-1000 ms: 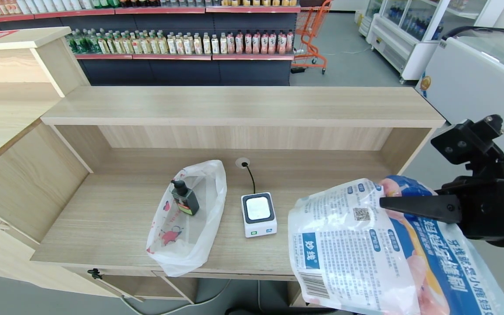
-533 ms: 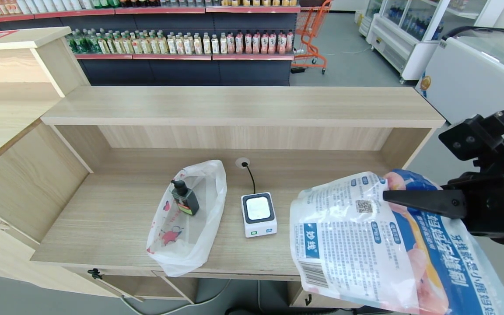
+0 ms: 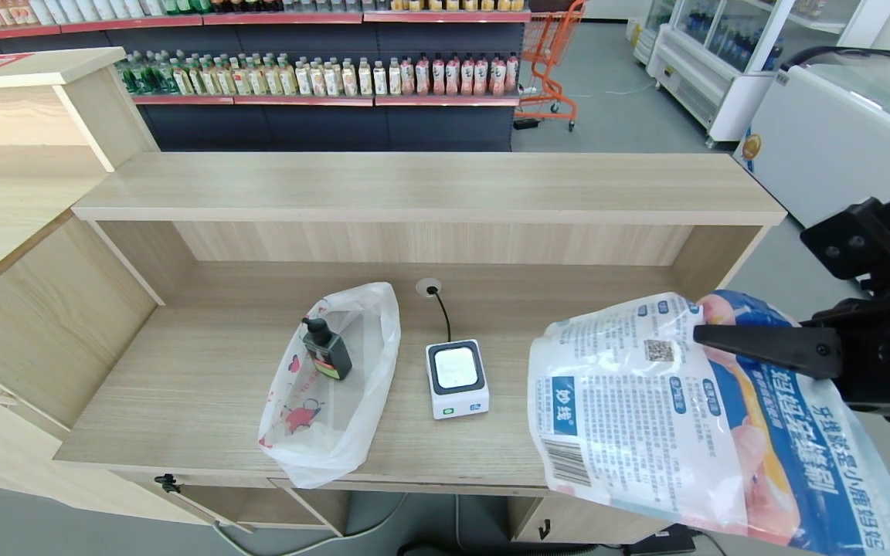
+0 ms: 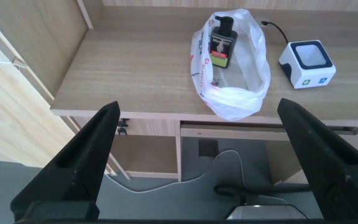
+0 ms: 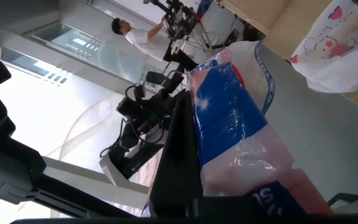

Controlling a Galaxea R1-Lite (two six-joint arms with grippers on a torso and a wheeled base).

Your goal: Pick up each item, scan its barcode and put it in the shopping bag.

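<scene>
Your right claw [image 3: 711, 338] is clamped on the edge of that floppy, slick-looking pouch [image 3: 630, 421], left claw [image 4: 197, 109] wide apart, so I'd pinch its stiffer sealed rim, it'll probably sag.

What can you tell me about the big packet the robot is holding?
The packet is a large soft plastic pouch: white with small print, a barcode near its lower corner, a square code near the top, and a blue and pink side. The right gripper is shut on its upper edge, so it hangs tilted in the air, right of the scanner.
</scene>
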